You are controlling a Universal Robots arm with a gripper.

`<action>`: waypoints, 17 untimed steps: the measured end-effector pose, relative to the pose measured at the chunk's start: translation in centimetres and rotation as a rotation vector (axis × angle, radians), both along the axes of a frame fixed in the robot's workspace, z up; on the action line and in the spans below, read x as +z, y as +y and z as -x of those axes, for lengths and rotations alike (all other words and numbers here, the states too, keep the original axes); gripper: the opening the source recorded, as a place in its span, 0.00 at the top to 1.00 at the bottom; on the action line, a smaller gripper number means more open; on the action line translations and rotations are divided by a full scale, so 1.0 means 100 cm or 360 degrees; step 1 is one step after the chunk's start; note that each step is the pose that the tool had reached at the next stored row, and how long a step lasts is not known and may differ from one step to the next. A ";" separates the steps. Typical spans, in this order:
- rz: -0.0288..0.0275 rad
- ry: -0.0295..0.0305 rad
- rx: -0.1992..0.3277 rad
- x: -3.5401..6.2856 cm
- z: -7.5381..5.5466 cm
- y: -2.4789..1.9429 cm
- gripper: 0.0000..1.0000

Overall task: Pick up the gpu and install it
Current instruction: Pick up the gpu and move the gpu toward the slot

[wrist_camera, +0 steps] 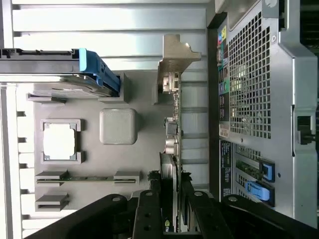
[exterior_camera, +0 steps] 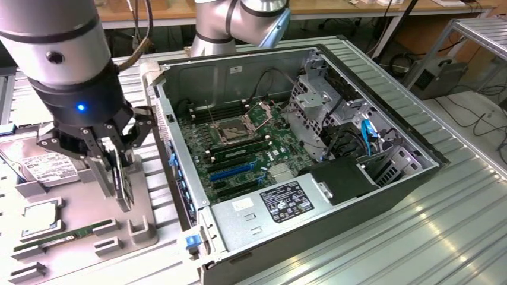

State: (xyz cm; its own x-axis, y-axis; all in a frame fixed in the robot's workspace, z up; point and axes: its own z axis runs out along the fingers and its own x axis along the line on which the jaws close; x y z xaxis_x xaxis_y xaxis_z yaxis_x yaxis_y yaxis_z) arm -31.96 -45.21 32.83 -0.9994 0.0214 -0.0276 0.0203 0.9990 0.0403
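Gripper (exterior_camera: 117,199) pinches the upright gpu (wrist_camera: 172,129) at the gray tray (wrist_camera: 144,124), just beside the open computer case (exterior_camera: 396,190).

The gpu (exterior_camera: 121,178) stands over the tray (exterior_camera: 83,205) beside the case (exterior_camera: 230,68).

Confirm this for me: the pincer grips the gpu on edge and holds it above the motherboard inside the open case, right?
Not quite. The pincer does grip the gpu on edge, but it is above the gray parts tray, outside the open case, on the exterior view's left, not above the motherboard. The exterior view shows this.
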 end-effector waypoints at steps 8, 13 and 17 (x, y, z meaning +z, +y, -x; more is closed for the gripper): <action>0.00000 0.00000 0.0001 0.0435 -0.003 -0.0025 0.74; -0.00002 0.00043 0.0001 0.0693 -0.017 -0.0107 0.74; -0.00009 0.00110 0.0001 0.0905 -0.033 -0.0176 0.74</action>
